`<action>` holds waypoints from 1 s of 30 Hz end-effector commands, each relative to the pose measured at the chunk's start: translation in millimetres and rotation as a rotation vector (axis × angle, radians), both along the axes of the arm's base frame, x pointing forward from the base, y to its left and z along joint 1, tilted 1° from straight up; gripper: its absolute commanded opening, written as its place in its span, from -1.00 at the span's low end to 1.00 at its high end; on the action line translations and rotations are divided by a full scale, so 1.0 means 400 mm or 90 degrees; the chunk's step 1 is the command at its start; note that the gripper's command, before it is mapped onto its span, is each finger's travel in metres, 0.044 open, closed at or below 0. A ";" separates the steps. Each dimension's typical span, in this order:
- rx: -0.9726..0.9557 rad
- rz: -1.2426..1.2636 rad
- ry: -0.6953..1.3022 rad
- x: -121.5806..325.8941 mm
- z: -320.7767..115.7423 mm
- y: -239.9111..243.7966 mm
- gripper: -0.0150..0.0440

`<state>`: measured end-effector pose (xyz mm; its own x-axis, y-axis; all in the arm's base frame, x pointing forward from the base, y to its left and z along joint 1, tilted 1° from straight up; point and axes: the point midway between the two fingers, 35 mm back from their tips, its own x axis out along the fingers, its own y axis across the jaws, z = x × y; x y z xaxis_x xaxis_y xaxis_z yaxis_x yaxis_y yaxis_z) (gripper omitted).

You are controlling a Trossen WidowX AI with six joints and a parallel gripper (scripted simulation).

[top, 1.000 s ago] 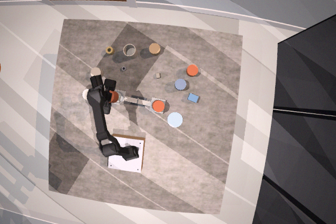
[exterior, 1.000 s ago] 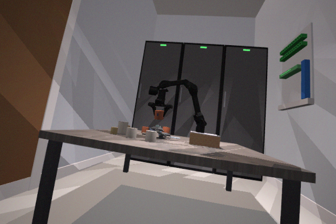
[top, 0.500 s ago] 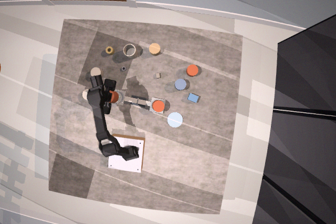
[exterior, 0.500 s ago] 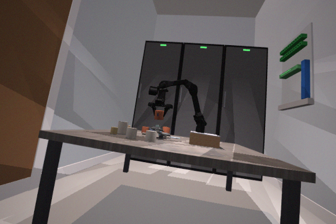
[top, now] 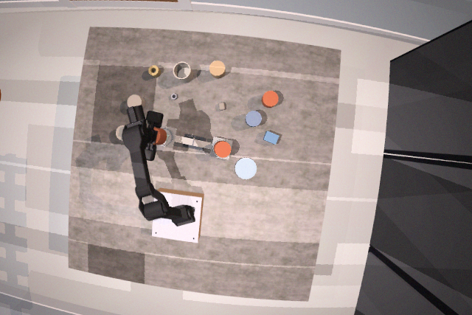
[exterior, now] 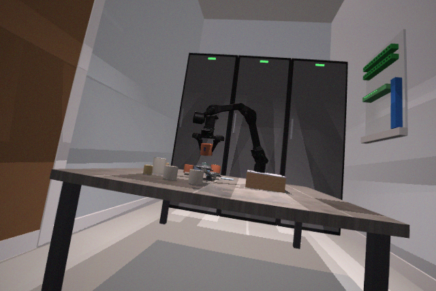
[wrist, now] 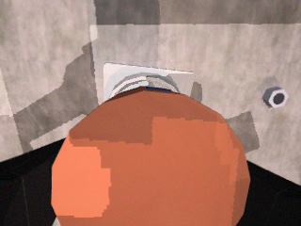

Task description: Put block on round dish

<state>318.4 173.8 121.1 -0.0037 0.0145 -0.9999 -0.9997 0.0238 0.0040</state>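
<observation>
My gripper (top: 155,136) (exterior: 206,145) is shut on an orange-red cup (top: 161,136) (exterior: 206,149) (wrist: 150,165), held upright well above the near end of the balance (top: 190,141) (wrist: 109,75). A second orange-red cup (top: 222,149) (exterior: 215,168) stands on the balance's other end. The round dish (top: 245,168), pale blue, lies beside that end with nothing on it. The held cup covers most of the near pan in the wrist view, and I cannot make out a block there. A small dark blue mark shows at the held cup's far edge in the wrist view.
Beyond the balance stand a blue cylinder (top: 253,118), a blue box (top: 271,137) and another orange-red cylinder (top: 270,99) (exterior: 188,168). A nut (top: 173,96) (wrist: 275,97), a small tan block (top: 221,105) and a hollow cup (top: 181,70) lie to one side. Beige cylinders (top: 133,101) (exterior: 195,176) stand near the arm.
</observation>
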 end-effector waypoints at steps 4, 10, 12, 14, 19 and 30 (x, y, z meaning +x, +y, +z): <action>0.000 0.000 -0.001 0.000 0.000 0.000 -0.49; 0.000 0.000 -0.001 0.000 0.000 0.000 -0.49; 0.000 0.000 -0.001 0.000 0.000 0.000 -0.49; 0.000 0.000 -0.001 0.000 0.000 0.000 -0.49; 0.000 0.000 -0.001 0.000 0.000 0.000 -0.49; 0.005 0.002 -0.001 -0.134 -0.122 0.140 -0.49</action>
<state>285.3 213.6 87.1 -0.0013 0.0183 -0.9998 -0.9998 0.0204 0.0016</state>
